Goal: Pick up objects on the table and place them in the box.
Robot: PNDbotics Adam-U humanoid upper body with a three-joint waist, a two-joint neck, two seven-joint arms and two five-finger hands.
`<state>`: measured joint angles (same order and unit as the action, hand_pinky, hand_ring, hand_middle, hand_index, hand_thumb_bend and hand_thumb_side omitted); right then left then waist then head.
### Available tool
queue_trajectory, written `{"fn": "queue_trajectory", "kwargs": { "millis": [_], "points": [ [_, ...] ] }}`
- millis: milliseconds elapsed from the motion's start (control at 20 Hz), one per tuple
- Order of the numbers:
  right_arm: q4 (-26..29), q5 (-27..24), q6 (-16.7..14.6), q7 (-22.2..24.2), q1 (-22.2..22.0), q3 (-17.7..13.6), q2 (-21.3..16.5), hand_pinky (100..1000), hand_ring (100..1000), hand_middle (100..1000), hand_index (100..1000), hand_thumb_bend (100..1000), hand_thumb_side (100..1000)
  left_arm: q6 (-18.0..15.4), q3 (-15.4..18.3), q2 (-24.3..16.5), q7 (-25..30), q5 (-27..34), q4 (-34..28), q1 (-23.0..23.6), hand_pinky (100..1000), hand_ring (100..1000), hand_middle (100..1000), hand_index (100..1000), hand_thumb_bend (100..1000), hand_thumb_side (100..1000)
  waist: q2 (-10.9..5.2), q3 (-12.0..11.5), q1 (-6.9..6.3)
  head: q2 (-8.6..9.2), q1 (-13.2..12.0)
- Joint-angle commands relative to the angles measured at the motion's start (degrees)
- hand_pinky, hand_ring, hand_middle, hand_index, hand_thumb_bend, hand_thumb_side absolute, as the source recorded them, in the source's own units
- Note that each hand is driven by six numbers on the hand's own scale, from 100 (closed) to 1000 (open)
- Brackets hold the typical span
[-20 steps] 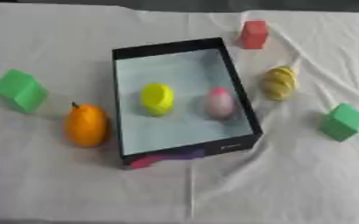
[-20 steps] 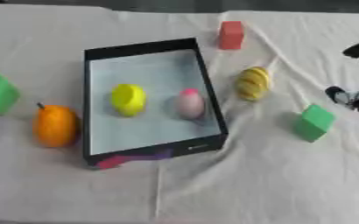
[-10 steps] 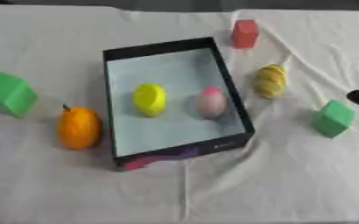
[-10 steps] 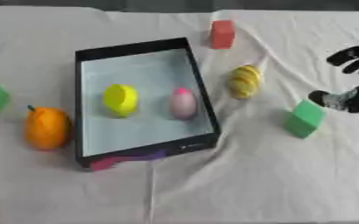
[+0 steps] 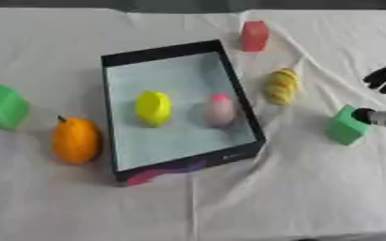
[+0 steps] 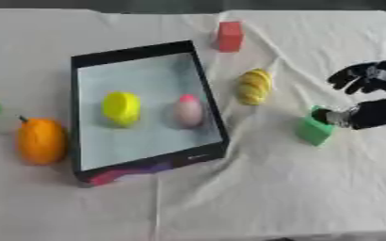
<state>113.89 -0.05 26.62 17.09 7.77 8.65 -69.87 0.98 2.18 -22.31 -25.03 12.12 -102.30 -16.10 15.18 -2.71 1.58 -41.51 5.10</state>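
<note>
Two head-mounted eyes looking steeply down at the cloth-covered surface (image 5: 295, 188), side by side, nearly the same picture, both sharing the box (image 5: 165, 51), right eye view shifted to show more of the right edge

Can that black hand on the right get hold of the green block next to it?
Probably yes. The right hand is right beside the green block, its thumb at the block's edge and fingers spread above. Nothing lies between them, and the striped yellow thing sits clear to one side.

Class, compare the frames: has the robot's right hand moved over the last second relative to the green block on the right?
Yes. The right hand has come in toward the green block, and its thumb now reaches the block's upper right edge.
</note>
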Motion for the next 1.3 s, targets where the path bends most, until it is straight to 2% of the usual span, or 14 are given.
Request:
{"fn": "queue_trajectory", "kwargs": {
  "millis": [50, 250, 400, 600, 1300],
  "points": [
    [-0.11, 1.56, 0.41, 0.79, 1.16, 0.22, -1.17, 899, 843, 804, 887, 452, 466, -0.05, -0.07, -0.88, 0.3, 0.19, -0.6, -0.6, 718, 796, 676, 743, 106, 821, -1.01, -0.08, -0.22, 1.07, 0.23],
    [-1.81, 3.89, 0.61, 1.33, 2.18, 1.18, -0.46, 897, 848, 806, 890, 452, 482, -0.02, -0.17, -0.8, 0.4, 0.22, -0.63, -0.66, 717, 796, 676, 743, 106, 822, -0.86, -0.19, -0.33, 1.14, 0.17],
    [-3.7, 5.17, 1.0, 1.62, 2.89, 1.82, 0.15, 892, 851, 804, 892, 450, 424, 0.06, -0.38, -0.78, 0.63, 0.19, -0.63, -0.67, 717, 795, 674, 742, 103, 822, -0.73, -0.23, -0.41, 1.16, 0.02],
    [-6.07, 5.54, 0.93, 1.92, 3.55, 2.57, 0.97, 892, 853, 804, 891, 450, 410, 0.09, -0.33, -0.7, 0.63, 0.17, -0.66, -0.67, 717, 795, 673, 742, 103, 822, -0.55, -0.27, -0.54, 0.92, -0.03],
    [-10.83, 8.15, -0.65, 5.66, 6.38, 5.32, 2.73, 892, 865, 818, 899, 449, 423, 0.2, -0.65, -0.51, 0.99, 0.28, -0.72, -0.81, 717, 796, 669, 741, 103, 822, -0.33, -0.7, -0.69, 0.98, 0.02]
  ]
}}
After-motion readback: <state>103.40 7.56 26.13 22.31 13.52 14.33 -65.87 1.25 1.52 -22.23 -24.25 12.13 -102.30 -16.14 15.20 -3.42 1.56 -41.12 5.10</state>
